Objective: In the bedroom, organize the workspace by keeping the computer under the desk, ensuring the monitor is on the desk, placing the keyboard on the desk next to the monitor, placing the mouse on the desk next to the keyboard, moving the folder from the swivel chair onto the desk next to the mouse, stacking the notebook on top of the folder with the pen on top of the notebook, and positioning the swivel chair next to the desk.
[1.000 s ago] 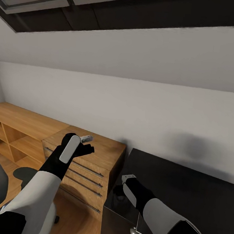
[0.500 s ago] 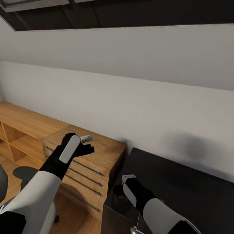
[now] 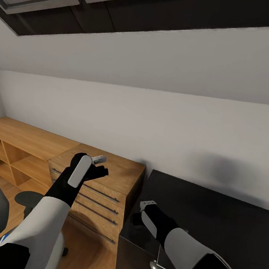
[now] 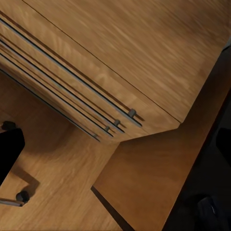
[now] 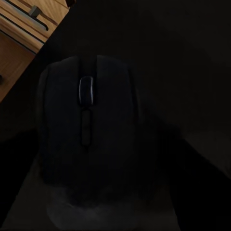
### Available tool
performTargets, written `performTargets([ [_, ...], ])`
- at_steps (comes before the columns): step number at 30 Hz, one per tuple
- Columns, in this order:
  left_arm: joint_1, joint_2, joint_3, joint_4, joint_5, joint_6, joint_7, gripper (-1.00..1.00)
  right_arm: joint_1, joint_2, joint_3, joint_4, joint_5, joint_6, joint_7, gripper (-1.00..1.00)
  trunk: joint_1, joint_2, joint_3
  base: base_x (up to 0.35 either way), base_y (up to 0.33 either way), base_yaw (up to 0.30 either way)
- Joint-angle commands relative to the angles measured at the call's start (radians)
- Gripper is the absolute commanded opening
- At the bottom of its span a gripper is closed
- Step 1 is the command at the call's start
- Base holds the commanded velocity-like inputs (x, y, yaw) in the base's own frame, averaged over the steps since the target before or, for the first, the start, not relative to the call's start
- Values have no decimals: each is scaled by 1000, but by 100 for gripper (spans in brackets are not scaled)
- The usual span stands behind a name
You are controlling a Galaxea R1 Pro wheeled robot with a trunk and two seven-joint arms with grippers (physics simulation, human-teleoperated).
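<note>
Barely shifted since a second ago, bar a slight camera drift. Right gripper low over mouse on desk; grip cannot be told. Left gripper looks empty.

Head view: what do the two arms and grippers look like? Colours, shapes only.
Both arms match: white rounded forearm shells, black joints at elbow and wrist, black upper sections. The left gripper is black with a white oblong panel on its back and a pale grey camera mounted on it. The right gripper is black with a small white wrist plate.
</note>
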Motion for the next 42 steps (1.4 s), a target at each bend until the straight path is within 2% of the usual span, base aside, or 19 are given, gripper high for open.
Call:
performTargets([
  [1,-1,0,-1,-1,11,2,9,100,-1,0,6,-1,-12,2,-9,-100,0,-1,-1,0,0,0],
  [21,-1,1,-11,-1,10,3,3,100,-1,0,4,-7,-10,2,-8,-100,0,-1,-1,0,0,0],
  [29,-1,1,-23,4,10,3,1,100,-1,0,1,-24,-10,-1,-10,-100,-31,55,24,0,0,0],
  [38,-1,6,-21,57,10,4,1,100,-1,0,-9,-143,-14,4,-19,-100,-65,118,52,0,0,0],
  [39,-1,8,-22,58,11,4,1,100,-1,-11,-9,-160,-16,4,-19,-100,-69,125,55,0,0,0],
  [40,-1,11,-22,60,11,4,1,100,3,-44,-8,-221,-21,7,-20,-100,-73,132,58,-99,0,0],
  [42,-1,11,-22,61,11,4,1,100,15,-64,-9,-268,-24,9,-20,-100,-80,146,65,-199,0,0],
])
